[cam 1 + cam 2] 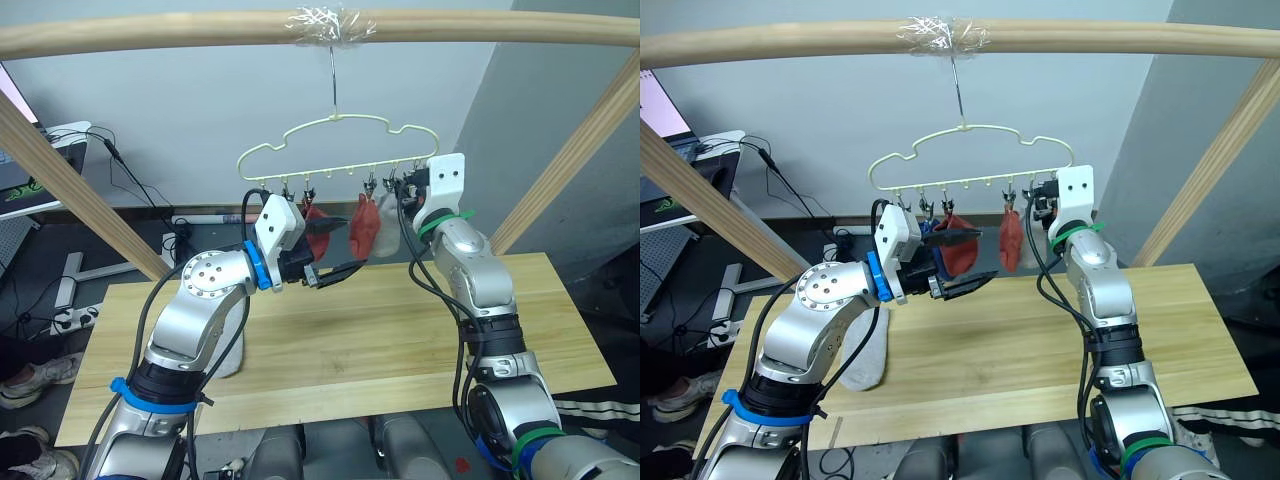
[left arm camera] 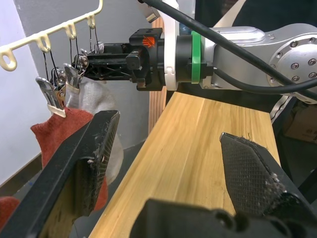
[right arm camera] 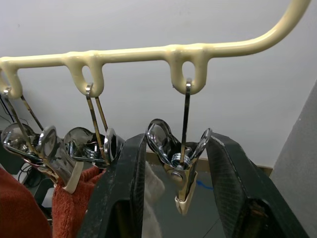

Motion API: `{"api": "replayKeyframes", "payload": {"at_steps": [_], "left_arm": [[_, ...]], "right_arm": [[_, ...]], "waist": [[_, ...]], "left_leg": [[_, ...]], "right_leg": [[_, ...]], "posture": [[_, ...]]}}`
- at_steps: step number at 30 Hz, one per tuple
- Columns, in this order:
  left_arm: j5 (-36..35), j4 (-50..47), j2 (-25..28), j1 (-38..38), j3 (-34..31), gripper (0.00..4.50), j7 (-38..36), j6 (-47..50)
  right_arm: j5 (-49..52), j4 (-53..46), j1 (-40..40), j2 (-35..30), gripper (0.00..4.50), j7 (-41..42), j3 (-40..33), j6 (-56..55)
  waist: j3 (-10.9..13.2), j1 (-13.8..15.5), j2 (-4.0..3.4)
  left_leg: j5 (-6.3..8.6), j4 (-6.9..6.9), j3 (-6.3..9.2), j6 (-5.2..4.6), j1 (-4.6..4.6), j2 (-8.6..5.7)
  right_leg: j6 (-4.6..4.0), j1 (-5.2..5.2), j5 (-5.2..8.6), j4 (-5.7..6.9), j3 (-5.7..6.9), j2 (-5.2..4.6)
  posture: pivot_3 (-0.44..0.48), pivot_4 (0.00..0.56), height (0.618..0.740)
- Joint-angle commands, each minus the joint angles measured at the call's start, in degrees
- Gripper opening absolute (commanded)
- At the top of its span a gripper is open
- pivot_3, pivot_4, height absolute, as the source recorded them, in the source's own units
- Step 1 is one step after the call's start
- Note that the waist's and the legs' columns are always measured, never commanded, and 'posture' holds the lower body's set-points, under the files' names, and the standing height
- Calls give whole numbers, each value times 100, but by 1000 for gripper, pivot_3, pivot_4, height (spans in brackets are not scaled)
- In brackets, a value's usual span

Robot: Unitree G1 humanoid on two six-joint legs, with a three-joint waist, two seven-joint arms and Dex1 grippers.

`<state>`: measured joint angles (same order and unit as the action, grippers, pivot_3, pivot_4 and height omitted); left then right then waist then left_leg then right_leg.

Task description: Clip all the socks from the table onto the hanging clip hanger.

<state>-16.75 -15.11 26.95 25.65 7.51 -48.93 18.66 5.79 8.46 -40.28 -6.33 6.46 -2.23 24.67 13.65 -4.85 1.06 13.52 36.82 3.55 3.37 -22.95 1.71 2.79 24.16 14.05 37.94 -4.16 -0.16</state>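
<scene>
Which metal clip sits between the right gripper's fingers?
The empty grey metal clip at the yellow hanger's end; the neighbouring clips hold socks.

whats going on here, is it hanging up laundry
Yes. A humanoid robot is clipping socks onto a pale yellow clip hanger that hangs from a wooden pole. Two rust red socks and a light grey sock already hang from clips. The right claw is raised at the hanger with its fingers open around the end clip, which holds nothing. The left claw is open and empty just below the hanger. Another light grey sock lies on the table.
</scene>
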Motion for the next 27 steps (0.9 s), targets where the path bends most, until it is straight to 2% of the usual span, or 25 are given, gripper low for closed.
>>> {"api": "replayKeyframes", "payload": {"at_steps": [1, 27], "left_arm": [[-81, -216, -27, 97, -28, 3710, 39, -8], [-190, -294, -72, 59, -63, 3710, 109, 71]], "right_arm": [[18, -58, -200, -22, 1883, 78, -20, -245], [17, 84, -307, 1, 1883, 359, 52, -443]], "waist": [[3, 0, -1], [6, 1, -1]], "left_leg": [[0, 0, 0, 0, 0, 0], [0, -2, 0, 0, -1, 0]], "right_leg": [[0, 0, 0, 0, 0, 0], [0, 2, 0, 0, 0, 0]], "posture": [[-33, 231, 737], [-28, 227, 737]]}}
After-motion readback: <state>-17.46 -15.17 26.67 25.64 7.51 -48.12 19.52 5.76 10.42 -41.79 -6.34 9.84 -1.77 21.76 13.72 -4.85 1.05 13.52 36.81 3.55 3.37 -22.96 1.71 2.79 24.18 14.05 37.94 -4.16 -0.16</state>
